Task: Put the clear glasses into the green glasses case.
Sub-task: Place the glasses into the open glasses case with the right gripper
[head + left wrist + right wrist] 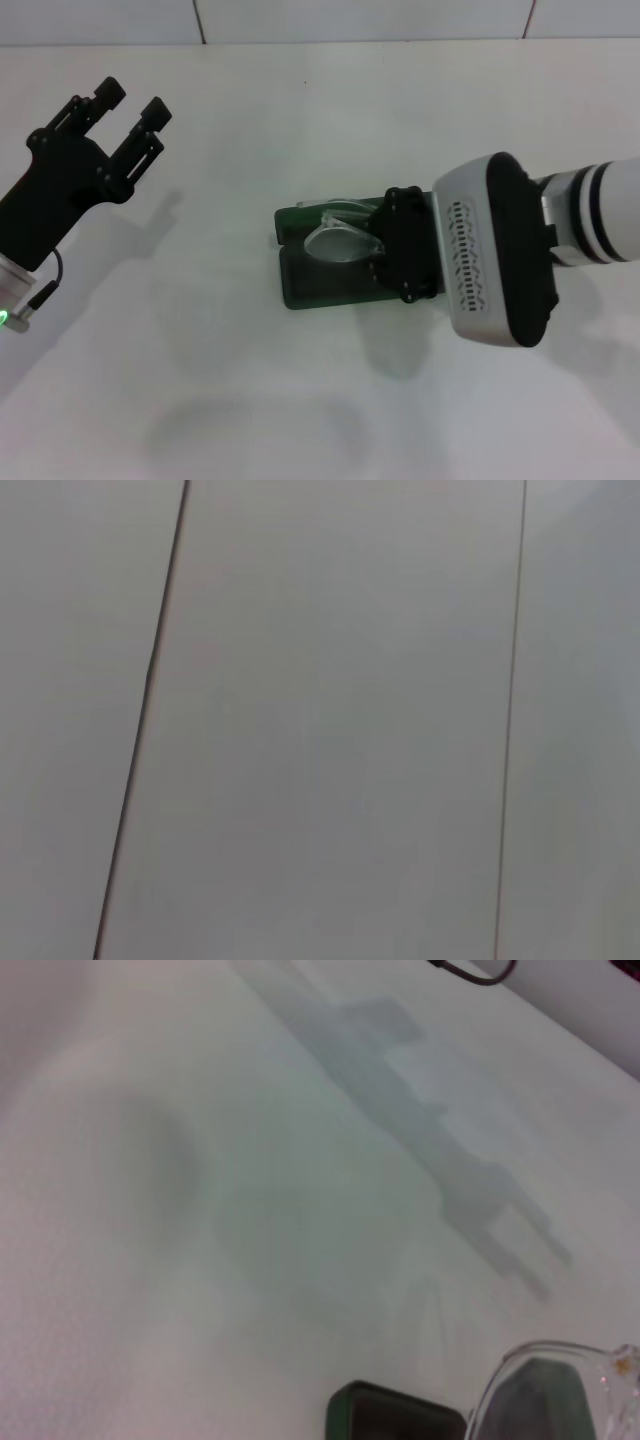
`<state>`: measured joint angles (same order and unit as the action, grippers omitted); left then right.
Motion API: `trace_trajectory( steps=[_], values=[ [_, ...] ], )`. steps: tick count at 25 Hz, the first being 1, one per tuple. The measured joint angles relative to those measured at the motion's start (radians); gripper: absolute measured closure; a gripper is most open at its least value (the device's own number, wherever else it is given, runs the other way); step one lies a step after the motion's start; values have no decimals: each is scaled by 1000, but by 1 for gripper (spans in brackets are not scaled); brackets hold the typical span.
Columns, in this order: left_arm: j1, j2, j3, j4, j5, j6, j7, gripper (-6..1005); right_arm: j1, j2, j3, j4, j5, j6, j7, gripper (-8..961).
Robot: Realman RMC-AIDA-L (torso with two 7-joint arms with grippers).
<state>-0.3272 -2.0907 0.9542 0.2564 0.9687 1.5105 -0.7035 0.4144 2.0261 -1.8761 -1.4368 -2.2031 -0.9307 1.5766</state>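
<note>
The green glasses case (pixel 318 283) lies open in the middle of the white table, its dark inside facing up. My right gripper (pixel 378 246) reaches over it from the right and is shut on the clear glasses (pixel 338 240), which hang just above the case's far half. In the right wrist view the clear glasses (pixel 560 1375) and a corner of the green glasses case (pixel 395 1415) show at the picture's edge. My left gripper (pixel 130 100) stands open at the far left, well away from the case, holding nothing.
The white table (pixel 200 400) spreads all around the case. A tiled wall (pixel 330 720) fills the left wrist view. The left gripper's shadow (pixel 440 1150) falls across the table in the right wrist view.
</note>
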Motion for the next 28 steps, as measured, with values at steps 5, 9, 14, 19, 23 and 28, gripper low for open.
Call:
trace_trajectory(
  steps=[5,9,14,19,23,28],
  values=[
    [-11,1,0,-2,0,-15,0,394,17,1,-28,6,-41,14,14,755],
    [-19,1,0,-3,-1,-25,0,394,32,2,-39,6,-90,20,61,751],
    [-25,1,0,-3,-1,-32,0,394,36,2,-58,7,-157,30,105,747],
    [-27,2,0,-3,1,-39,0,394,37,2,-75,11,-176,32,111,742],
    [-27,1,0,-3,3,-40,0,394,40,2,-85,17,-183,35,112,738],
    [-27,0,0,-3,4,-41,0,394,37,2,-131,27,-218,93,108,733]
  ],
)
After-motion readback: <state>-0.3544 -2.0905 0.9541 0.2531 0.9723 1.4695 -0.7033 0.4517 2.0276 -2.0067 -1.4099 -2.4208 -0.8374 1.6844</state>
